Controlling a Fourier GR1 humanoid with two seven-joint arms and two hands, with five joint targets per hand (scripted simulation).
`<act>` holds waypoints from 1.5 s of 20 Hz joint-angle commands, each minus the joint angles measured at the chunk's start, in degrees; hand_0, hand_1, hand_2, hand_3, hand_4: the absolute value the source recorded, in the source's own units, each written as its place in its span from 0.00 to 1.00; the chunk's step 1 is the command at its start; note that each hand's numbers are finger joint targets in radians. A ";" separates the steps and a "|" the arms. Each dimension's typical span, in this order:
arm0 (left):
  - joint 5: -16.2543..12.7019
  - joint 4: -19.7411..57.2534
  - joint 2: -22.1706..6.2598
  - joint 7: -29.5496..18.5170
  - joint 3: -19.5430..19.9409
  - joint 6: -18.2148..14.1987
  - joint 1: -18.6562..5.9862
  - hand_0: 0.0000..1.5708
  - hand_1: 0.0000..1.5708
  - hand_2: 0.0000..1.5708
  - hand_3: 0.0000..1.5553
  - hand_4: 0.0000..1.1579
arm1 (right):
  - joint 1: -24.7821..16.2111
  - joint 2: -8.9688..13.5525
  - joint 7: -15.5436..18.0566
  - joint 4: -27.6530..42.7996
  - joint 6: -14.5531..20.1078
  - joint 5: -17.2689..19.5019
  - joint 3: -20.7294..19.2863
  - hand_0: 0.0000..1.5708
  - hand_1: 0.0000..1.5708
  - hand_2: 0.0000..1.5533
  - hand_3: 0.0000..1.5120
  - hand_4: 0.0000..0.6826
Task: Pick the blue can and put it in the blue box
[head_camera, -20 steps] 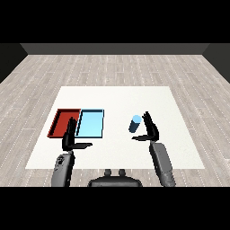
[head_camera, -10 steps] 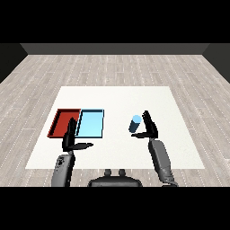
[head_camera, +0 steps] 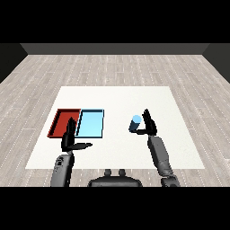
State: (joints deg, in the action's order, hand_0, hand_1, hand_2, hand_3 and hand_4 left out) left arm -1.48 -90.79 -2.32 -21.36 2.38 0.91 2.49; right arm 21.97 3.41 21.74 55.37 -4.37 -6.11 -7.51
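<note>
Blue can (head_camera: 135, 123) stood right of blue tray (head_camera: 90, 124); right hand (head_camera: 148, 125) beside it, fingers spread; left hand (head_camera: 71, 137) spread before red tray (head_camera: 63, 122).

matt white table (head_camera: 117, 96), wood-plank floor (head_camera: 112, 67)

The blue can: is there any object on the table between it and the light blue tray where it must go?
Nothing visible stands between them. The blue can is beside the right hand, and only bare white table lies between it and the light blue tray. The left hand is nearer the robot, off that path.
</note>
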 commanded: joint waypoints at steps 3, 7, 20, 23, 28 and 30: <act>1.53 0.80 0.56 -0.10 -0.69 -1.22 -0.87 0.00 0.00 0.00 0.00 0.00 | 4.20 1.33 -0.56 -6.83 -0.92 -2.94 -3.00 0.00 0.00 0.00 0.00 0.00; 0.34 -2.61 -0.99 2.91 0.68 -0.78 -1.04 0.00 0.00 0.00 0.00 0.00 | 4.92 -0.19 4.97 -13.80 -0.85 -1.45 -2.14 0.00 0.00 0.00 0.00 0.00; -1.38 5.52 -2.53 -1.96 3.95 0.05 -4.59 0.00 0.00 0.00 0.00 0.00 | 10.21 -1.57 7.74 -22.03 -0.02 -2.92 -3.04 0.00 0.00 0.00 0.00 0.00; 1.75 2.15 -0.63 -1.48 0.80 -2.16 -1.89 0.00 0.00 0.00 0.00 0.00 | 12.12 -0.60 7.20 -22.73 -1.17 -4.26 -3.69 0.00 0.00 0.00 0.00 0.00; 3.41 -0.91 1.68 -0.70 -2.07 -3.99 0.39 0.00 0.00 0.00 0.00 0.00 | 14.91 -0.18 4.32 -23.84 -1.60 -5.31 -4.15 0.00 0.00 0.00 0.00 0.00; 3.31 6.12 2.23 -5.58 -3.11 -5.73 -2.49 0.00 0.00 0.00 0.00 0.00 | 13.75 -2.41 7.31 -26.78 0.51 -3.85 -3.37 0.00 0.00 0.00 0.00 0.00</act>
State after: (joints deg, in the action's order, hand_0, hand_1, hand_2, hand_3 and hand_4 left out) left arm 0.74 -90.01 -1.42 -23.11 1.10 -2.32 1.98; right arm 35.42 2.99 28.67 29.61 -5.82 -10.33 -11.47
